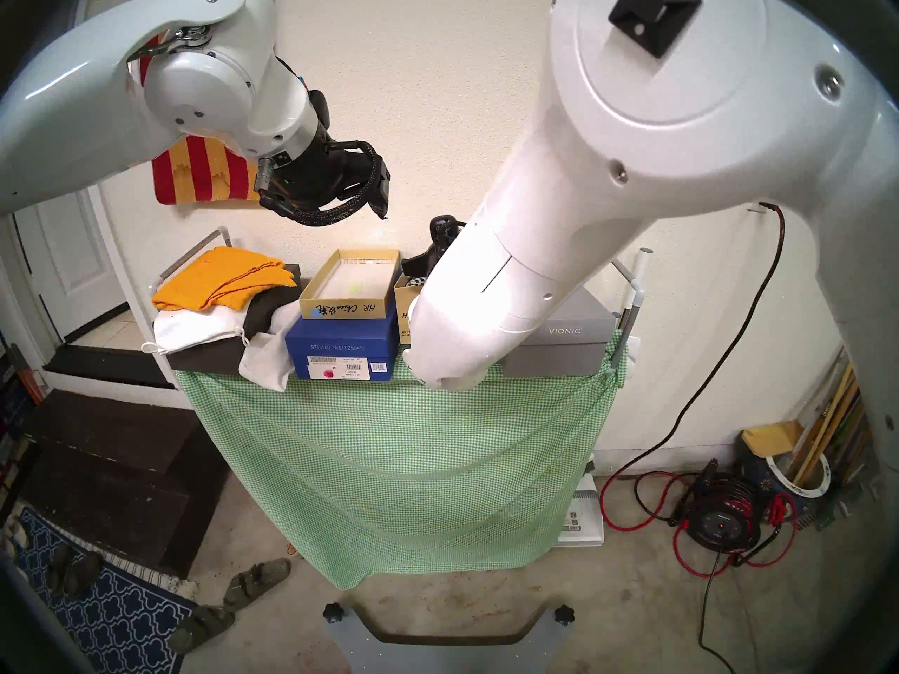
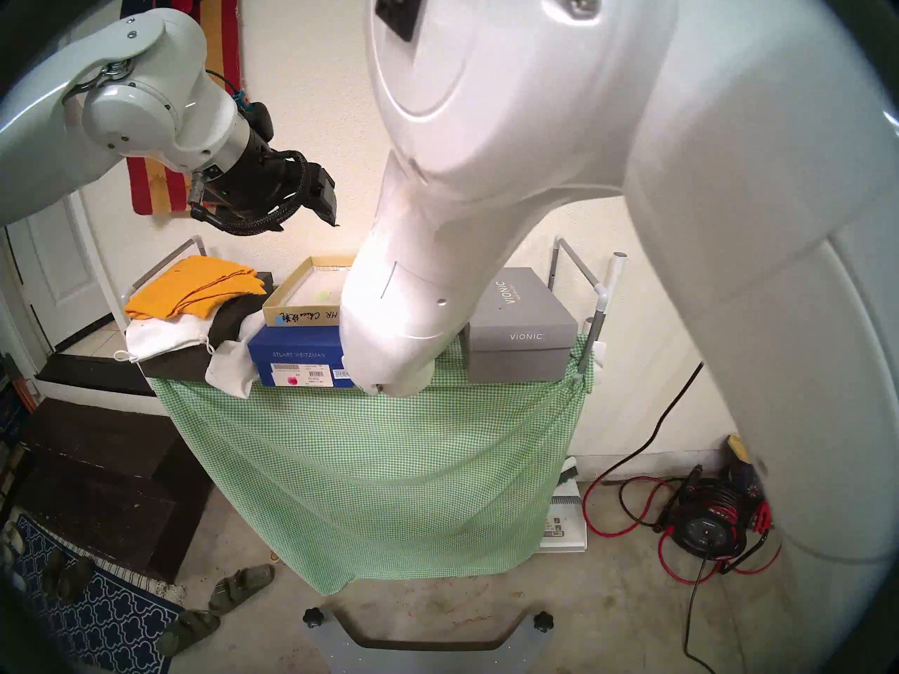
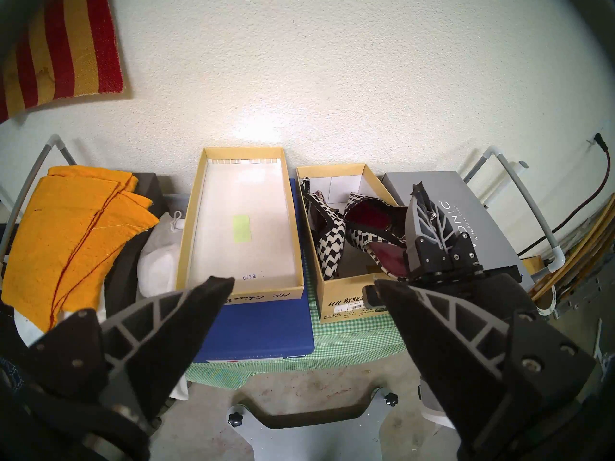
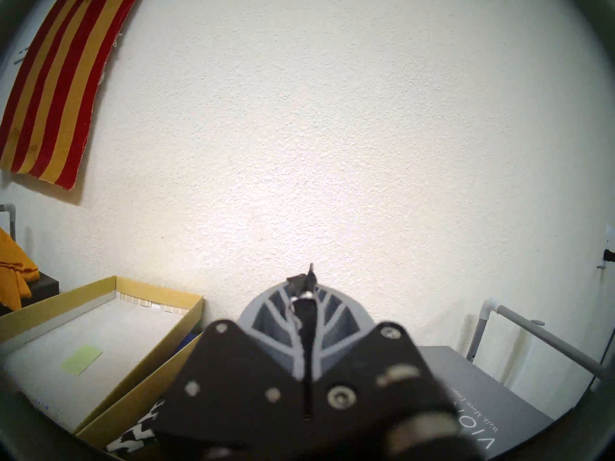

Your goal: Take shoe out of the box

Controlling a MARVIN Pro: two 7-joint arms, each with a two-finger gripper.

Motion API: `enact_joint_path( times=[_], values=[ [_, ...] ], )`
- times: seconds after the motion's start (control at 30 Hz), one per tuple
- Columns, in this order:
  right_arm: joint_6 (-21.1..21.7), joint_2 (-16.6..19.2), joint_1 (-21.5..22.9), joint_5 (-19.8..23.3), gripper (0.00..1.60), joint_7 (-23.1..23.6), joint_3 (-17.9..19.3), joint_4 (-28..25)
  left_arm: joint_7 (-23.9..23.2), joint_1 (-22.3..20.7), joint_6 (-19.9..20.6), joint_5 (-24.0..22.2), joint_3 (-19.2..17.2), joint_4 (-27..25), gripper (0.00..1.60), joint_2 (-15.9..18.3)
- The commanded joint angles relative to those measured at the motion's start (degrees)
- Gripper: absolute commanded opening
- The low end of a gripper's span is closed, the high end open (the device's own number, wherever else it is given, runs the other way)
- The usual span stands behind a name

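**Black fingers closed over the shoebox, the other pair spread wide**

Black ribbed fingers of the left gripper (image 3: 303, 287) fill the bottom of the left wrist view, spread far apart with nothing between them. In the head views that arm reaches in from the upper left and hangs its gripper in the air above the table (image 1: 389, 415), angled downward and forward, touching nothing.

Beyond those fingertips sits the box (image 3: 346, 300), deep tan cardboard with a white interior and black "HR" handwriting on its front, standing on the green checked cloth between a blue box (image 3: 266, 327) and the grey VIONIC box (image 3: 466, 197). Two black-and-white patterned shoes lie inside it: one shoe (image 3: 329, 240) against the left wall, a second shoe (image 3: 369, 230) with a red lining toward the right.

The right arm comes down from the upper right across the head views, its white forearm hiding most of the box there. Its right gripper (image 3: 420, 192) points roughly level toward the wall, over the box's right side. The jaws are pressed together; whether anything is pinched between them cannot be told. The tips are clear of the wall.

On the blue box rests a shallow tan lid (image 3: 193, 217), white inside.
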Motion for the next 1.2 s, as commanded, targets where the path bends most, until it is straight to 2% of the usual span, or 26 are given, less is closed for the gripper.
enact_joint_path(
  times=[0.0,0.47,0.5,0.53,0.57,0.6,0.63,0.77,0.87,0.9,0.97,1.03,1.07,1.1,1.17],
  values=[
    [-0.01,0.06,2.22,0.51,0.0,-5.96,-1.08,-0.37,0.07,-0.04,0.0,0.03,-0.01,0.01,1.6,-0.07],
    [-0.01,0.06,2.79,0.79,0.0,-6.06,-1.43,-0.51,0.08,-0.05,0.0,0.03,-0.01,0.02,1.6,-0.08],
    [-0.01,0.06,2.45,0.41,0.0,-6.63,-1.37,-0.18,0.23,-0.05,0.24,0.45,0.12,-0.01,1.6,-0.3],
    [-0.01,0.06,2.25,0.91,0.0,-5.18,-1.55,0.04,0.49,-0.13,0.91,1.12,0.33,0.05,1.6,-0.69],
    [-0.01,0.06,1.86,-0.17,0.0,-7.23,-1.15,0.33,0.72,-0.34,1.42,1.7,0.37,0.34,1.6,-1.07],
    [-0.01,0.06,1.93,0.86,0.0,-4.69,-1.36,0.31,0.02,-0.38,1.65,1.88,0.11,0.77,1.6,-0.88],
    [-0.01,0.06,1.83,0.16,0.0,-6.07,-0.97,0.39,-0.36,-0.47,2.17,2.08,-0.02,1.11,1.6,-0.77],
    [-0.01,0.06,2.42,-0.48,0.0,-6.5,0.09,-0.28,-0.49,-0.56,5.15,3.11,0.27,1.97,1.6,-1.42],
    [-0.01,0.06,2.83,-0.89,0.0,-6.66,0.61,-0.84,-1.4,-0.01,7.25,4.2,0.58,1.78,1.6,-2.31],
    [-0.01,0.06,3.01,-0.33,0.0,-5.17,0.47,-0.99,-1.83,0.31,7.56,4.4,0.68,1.84,1.6,-2.58],
    [-0.01,0.06,3.16,-0.9,0.0,-6.33,0.85,-1.21,-4.53,1.67,8.45,4.14,0.66,2.54,1.6,-2.76],
    [-0.01,0.06,3.4,-0.88,0.0,-6.0,1.04,-1.47,-5.5,2.77,8.08,4.98,1.07,3.17,1.6,-3.37],
    [-0.01,0.06,3.53,-1.72,0.0,-7.92,1.64,-1.7,-6.13,3.36,8.29,5.65,1.32,3.72,1.6,-3.96],
    [-0.01,0.06,3.8,-1.06,0.0,-6.03,1.62,-1.92,-6.33,3.77,7.99,5.92,1.54,4.08,1.6,-4.34],
    [-0.01,0.06,4.3,-1.39,0.0,-6.22,2.46,-2.42,-7.53,4.75,7.6,6.9,2.01,5.36,1.6,-4.89]
  ],
)
